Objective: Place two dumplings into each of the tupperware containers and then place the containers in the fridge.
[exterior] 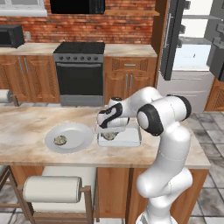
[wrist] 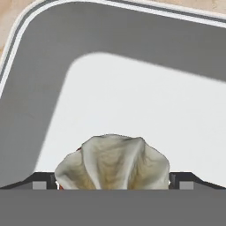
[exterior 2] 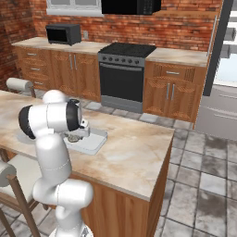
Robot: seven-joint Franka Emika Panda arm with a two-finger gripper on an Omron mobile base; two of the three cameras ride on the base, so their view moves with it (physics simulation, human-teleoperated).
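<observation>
Brick walls, wooden cabinets and a black oven back a marble-topped island (exterior: pixel 26 127), and on that island the work is under way. One dumpling (wrist: pixel 112 162) sits low in the hand view, pale and pleated, over the white floor of a tupperware container (wrist: pixel 132 97) whose grey wall curves round it; the gripper's dark tips flank it on both sides, well spread, yet I judge it pinched or just being pinched in the tray rather than released (contact with the tips cannot be told). From the left base view the same container (exterior: pixel 130 139) lies on the island just right of a round white plate (exterior: pixel 74 133), and a second dumpling (exterior: pixel 60 140) rests on that plate.

By my reading, the task is at an early stage: at most one dumpling is in this container, one waits on the plate, and I cannot make out the other two dumplings or the second container. Beyond the island the fridge (exterior: pixel 173 39) stands with its door open, white shelves showing, and no container is in it yet.

Bent forward from its base, the arm folds at the elbow and drops its wrist so the gripper (exterior: pixel 110 133) points straight down, jaws wide, just over the container's left end.
</observation>
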